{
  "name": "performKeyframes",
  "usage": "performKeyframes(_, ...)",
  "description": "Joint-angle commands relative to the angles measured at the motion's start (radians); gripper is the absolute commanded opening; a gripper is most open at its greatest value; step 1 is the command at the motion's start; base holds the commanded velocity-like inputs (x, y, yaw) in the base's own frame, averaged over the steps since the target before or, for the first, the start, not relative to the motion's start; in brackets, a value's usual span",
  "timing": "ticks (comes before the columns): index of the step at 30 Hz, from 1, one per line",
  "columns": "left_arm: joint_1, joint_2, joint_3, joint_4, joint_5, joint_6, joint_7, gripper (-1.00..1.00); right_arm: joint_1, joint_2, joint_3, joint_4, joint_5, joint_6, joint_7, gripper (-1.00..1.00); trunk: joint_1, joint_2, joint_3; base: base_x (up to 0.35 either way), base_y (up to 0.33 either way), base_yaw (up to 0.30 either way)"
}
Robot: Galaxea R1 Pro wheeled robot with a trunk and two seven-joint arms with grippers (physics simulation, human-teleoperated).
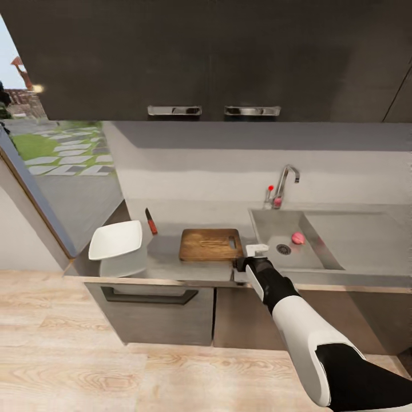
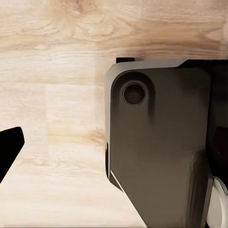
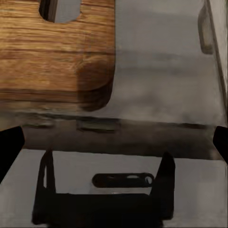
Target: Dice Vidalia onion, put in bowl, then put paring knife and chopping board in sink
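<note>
The task has barely begun: the Vidalia onion [image 1: 297,238], pinkish and whole, lies in the sink [image 1: 269,226] beside the drain, while the chopping board [image 1: 210,244] sits bare on the countertop [image 1: 166,257] with the paring knife [image 1: 151,221] and the white bowl [image 1: 117,240] to its left. The right gripper [image 1: 257,250] hovers over the counter edge between board and sink, fingers spread wide with nothing held; the left gripper's [image 2: 9,152] spread cannot be told as it hangs over the wooden floor [image 2: 52,85]. Fetching, dicing, bowling and clearing all remain.
</note>
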Motion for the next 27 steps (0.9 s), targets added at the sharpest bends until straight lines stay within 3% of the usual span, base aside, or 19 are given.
performKeyframes(1,-0.001,0.0,0.0,0.001,0.002,-0.003,0.0,1.0,-0.001,0.001,0.0,-0.001,0.008,0.007,-0.001,1.0,0.0,-0.002,-0.002,-0.336,0.0,0.0)
performKeyframes(11,-0.001,0.0,0.001,0.001,0.002,-0.003,0.0,1.0,0.0,0.0,0.002,0.0,0.008,-0.024,0.0,1.0,0.0,-0.002,-0.002,-0.337,0.0,0.0)
performKeyframes(14,-0.001,0.0,0.001,0.0,0.002,-0.003,0.0,1.0,0.005,0.001,0.002,0.001,0.008,-0.111,0.0,1.0,0.0,-0.002,-0.002,-0.269,0.0,0.0)
performKeyframes(24,-0.001,0.0,0.001,0.0,0.001,-0.003,0.0,1.0,0.065,0.001,0.003,-0.002,0.011,-0.212,0.0,1.0,0.0,-0.002,-0.002,-0.042,0.0,0.0)
performKeyframes(27,-0.001,0.0,0.001,-0.001,0.001,-0.003,0.0,1.0,0.097,0.001,0.003,-0.004,0.011,-0.286,0.0,1.0,0.0,-0.002,-0.002,0.0,0.0,0.0)
